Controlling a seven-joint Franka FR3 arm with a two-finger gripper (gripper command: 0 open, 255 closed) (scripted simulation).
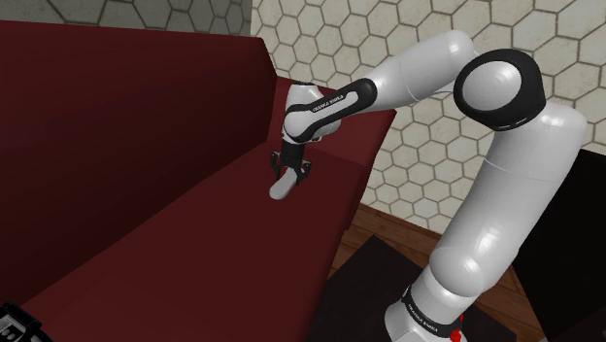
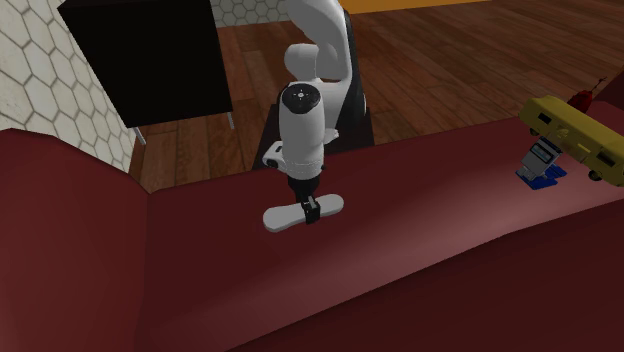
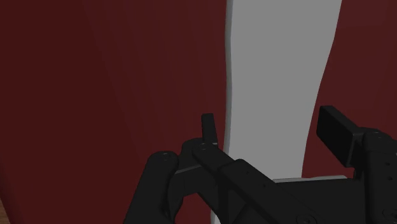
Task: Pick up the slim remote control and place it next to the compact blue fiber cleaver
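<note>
The slim remote control is a plain pale grey strip lying flat on the dark red sofa seat. It sits directly under my gripper, with its length running out ahead of the hand in the wrist view. The two black fingers stand one off each long edge, and cushion shows between them and the remote. I read that as the gripper standing open across the remote's narrow width, roughly at its middle. That is a sensible place to hold it, because the two ends balance on either side of the hand and a lift should not tip it. The wrist points almost straight down, so the fingers should meet the thin edges squarely.

As far as I can judge, the remote rests on the seat and has not been lifted.

In the second exterior view, the compact blue fiber cleaver sits well away from the gripper along the same seat, towards that view's right. A yellow boxy object lies just beside it. When I carry the remote over, I want to set it down on the cleaver's nearer, open side, because the yellow object crowds the far one.
</note>
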